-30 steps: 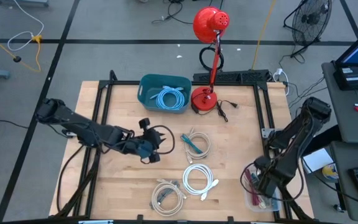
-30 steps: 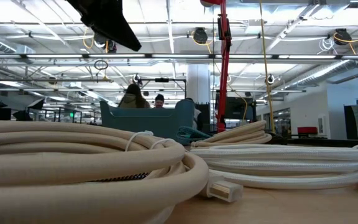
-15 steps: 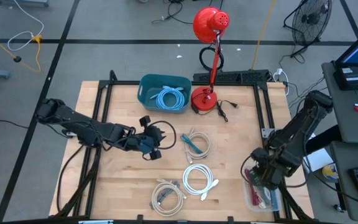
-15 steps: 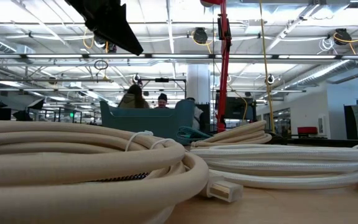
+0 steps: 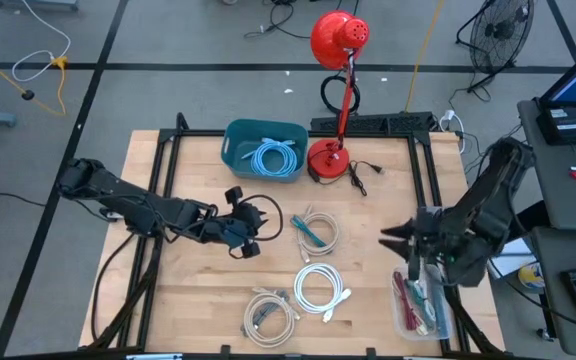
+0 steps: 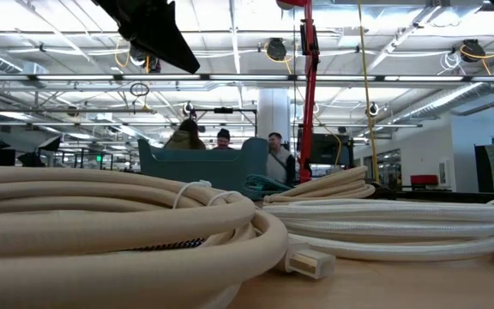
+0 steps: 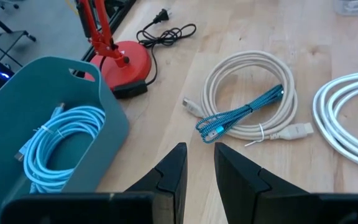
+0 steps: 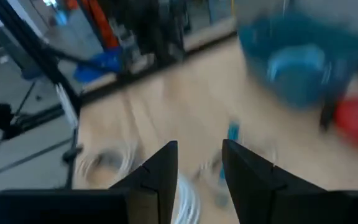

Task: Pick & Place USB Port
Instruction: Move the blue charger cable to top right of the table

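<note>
Two arms on record: the right gripper (image 5: 393, 237) is lifting out of the clear tray (image 5: 404, 318) at the bench (image 5: 368, 300) edge and swinging inward toward the coiled cables, jaws parted with nothing between them, so no pick is made yet. Left gripper (image 7: 197, 163) is hovering, jaws slightly apart and empty, near the blue braided USB cable (image 7: 241, 114) lying across a white coil (image 7: 247, 93) mid-bench.

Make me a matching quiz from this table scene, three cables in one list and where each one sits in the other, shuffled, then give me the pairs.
Items:
1. light blue cable
2. teal braided cable
3. red cables

Places:
A. across a cream cable coil
B. in the clear tray at the table's right edge
C. inside the teal bin

Pairs: 1-C, 2-A, 3-B
</note>
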Tool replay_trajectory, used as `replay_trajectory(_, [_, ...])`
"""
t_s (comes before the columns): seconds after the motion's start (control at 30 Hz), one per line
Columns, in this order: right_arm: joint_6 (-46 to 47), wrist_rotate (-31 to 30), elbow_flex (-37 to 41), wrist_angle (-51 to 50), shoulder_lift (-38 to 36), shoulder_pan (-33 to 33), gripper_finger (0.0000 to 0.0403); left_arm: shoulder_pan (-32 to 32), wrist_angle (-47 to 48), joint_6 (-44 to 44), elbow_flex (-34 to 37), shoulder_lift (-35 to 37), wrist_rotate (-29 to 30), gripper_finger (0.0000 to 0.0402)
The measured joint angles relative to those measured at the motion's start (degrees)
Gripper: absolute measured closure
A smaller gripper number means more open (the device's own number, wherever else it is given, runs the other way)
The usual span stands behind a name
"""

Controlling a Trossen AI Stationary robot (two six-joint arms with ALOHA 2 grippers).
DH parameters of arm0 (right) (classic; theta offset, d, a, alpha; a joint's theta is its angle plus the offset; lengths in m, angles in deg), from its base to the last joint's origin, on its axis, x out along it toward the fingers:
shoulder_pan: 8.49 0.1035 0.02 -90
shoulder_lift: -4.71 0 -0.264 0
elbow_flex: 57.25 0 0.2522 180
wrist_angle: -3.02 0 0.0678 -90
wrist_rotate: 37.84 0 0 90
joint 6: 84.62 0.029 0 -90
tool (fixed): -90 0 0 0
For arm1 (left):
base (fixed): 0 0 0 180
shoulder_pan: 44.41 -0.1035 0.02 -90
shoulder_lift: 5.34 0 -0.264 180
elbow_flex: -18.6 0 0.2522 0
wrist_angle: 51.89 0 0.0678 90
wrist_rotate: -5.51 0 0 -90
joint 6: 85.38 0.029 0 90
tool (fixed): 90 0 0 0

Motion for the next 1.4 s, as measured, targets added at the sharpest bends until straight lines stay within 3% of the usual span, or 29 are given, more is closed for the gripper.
replay_trajectory(0.17, [-23.4, -5.9, 0.0, 12.9, -1.0, -4.1, 0.0282, 0.0, 0.0, 0.0, 0.0, 0.0, 0.0, 0.0316])
replay_trajectory(0.33, [-40.4, -5.5, 0.9, 24.8, 0.1, -11.7, 0.0282, 0.0, 0.0, 0.1, 0.0, 0.0, 0.0, 0.0316])
replay_trajectory(0.5, [-49.2, 5.7, 3.6, 35.0, 1.8, -22.1, 0.0282, 0.0, 0.0, 0.5, 0.0, 0.0, 0.0, 0.0316])
replay_trajectory(0.73, [-52.0, 23.8, 9.4, 46.0, 5.0, -36.3, 0.0282, 0.0, 0.0, 0.5, 0.0, 0.0, 0.0, 0.0316])
replay_trajectory(0.97, [-51.2, 33.6, 15.2, 49.8, 10.5, -45.9, 0.0282, 0.0, 0.0, 1.2, 0.0, 0.0, 0.0, 0.0316])
replay_trajectory(1.2, [-47.1, 45.3, 17.6, 50.1, 18.7, -50.8, 0.0282, 0.0, 0.0, 1.4, 0.0, 0.0, 0.0, 0.0316])
replay_trajectory(1.4, [-47.0, 50.2, 16.8, 51.4, 28.4, -51.6, 0.0282, 0.0, 0.0, 1.4, 0.0, 0.0, 0.0, 0.0316])
